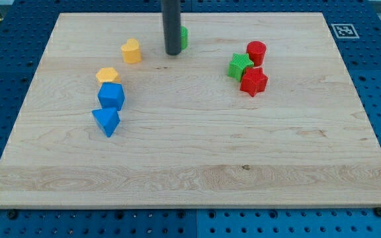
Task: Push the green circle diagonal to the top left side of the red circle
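Note:
The green circle is near the view's top centre, mostly hidden behind the dark rod. My tip rests on the board, touching or almost touching the green circle's left side. The red circle stands to the right, at the upper right of a cluster. A green star sits just left and below the red circle, and a red star lies below it.
A yellow heart-like block lies left of my tip. A yellow hexagon, a blue cube-like block and a blue triangle form a column at the left. The wooden board has blue pegboard around it.

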You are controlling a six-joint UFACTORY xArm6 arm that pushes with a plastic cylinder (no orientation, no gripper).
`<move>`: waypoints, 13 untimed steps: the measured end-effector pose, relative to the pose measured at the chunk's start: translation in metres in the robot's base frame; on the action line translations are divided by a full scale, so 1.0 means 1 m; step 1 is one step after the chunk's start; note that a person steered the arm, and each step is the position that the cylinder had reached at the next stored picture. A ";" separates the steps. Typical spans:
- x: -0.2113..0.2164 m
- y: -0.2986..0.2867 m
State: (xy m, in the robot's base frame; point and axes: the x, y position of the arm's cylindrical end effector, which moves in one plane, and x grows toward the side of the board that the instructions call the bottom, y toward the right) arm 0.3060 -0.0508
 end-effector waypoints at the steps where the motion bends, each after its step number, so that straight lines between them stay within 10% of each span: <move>1: -0.020 0.003; 5: -0.079 -0.025; 13: -0.042 0.033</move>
State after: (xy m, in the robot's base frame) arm 0.2640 -0.0176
